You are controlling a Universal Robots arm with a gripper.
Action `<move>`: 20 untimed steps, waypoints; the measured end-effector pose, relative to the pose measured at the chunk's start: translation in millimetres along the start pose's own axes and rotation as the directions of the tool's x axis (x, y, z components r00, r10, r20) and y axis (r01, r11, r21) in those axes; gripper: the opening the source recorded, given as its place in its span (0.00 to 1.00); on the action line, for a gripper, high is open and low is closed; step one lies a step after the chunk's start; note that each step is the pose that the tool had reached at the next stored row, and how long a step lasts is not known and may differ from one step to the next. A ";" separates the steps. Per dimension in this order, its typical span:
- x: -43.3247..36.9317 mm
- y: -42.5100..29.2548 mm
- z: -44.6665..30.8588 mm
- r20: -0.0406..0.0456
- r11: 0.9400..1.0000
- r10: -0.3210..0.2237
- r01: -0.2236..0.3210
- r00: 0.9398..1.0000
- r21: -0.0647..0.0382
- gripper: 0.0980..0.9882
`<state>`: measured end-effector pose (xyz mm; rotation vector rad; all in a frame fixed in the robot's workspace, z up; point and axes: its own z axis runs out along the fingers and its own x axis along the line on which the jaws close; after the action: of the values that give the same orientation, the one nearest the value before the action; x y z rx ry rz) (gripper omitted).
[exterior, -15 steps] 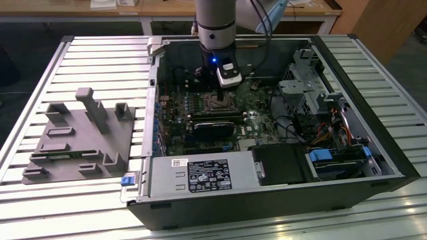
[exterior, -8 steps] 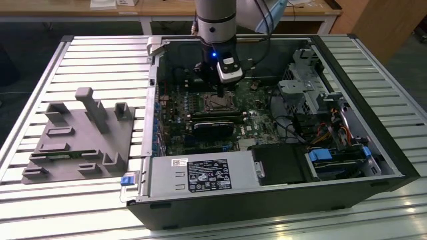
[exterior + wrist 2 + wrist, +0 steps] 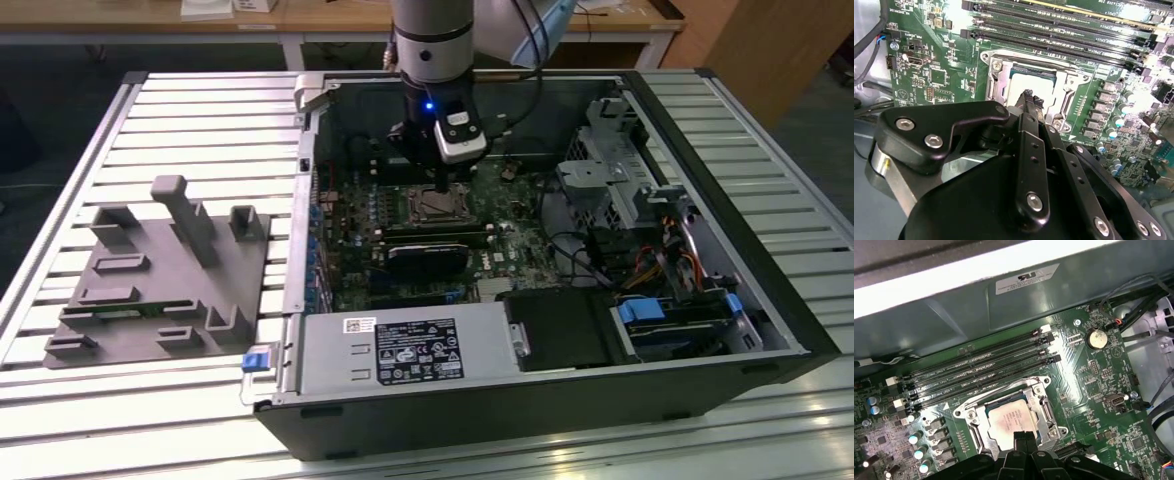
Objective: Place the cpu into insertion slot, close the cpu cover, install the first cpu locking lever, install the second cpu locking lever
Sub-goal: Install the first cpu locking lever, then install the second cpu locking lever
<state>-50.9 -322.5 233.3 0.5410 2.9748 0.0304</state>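
- The cpu (image 3: 1013,421) sits in the insertion slot (image 3: 972,416), lower centre of the first wrist view, cpu cover (image 3: 1040,401) framing it.
- End effector (image 3: 1030,98): fingers together, empty, at the cover's edge.
- Risk: a slipping tip could scrape the circuit board (image 3: 1114,375).

slatted metal table (image 3: 187,110) under open computer case (image 3: 534,400) and grey fixture (image 3: 160,280)

in both wrist views the gripper (image 3: 1030,100) body hides the near edge of the cpu (image 3: 1011,421) and part of the cpu cover (image 3: 1040,410). whether its fingertips touch the cpu cannot be told.
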 end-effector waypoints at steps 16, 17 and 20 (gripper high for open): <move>-1.6 -0.9 0.2 -0.013 1.000 0.000 0.000 1.000 0.007 0.01; -1.8 -1.4 0.2 -0.013 1.000 0.000 0.000 1.000 0.007 0.01; -2.5 -3.1 0.2 -0.013 1.000 0.000 0.000 1.000 0.007 0.01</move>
<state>-49.7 -326.3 233.2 0.5433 2.9889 0.0234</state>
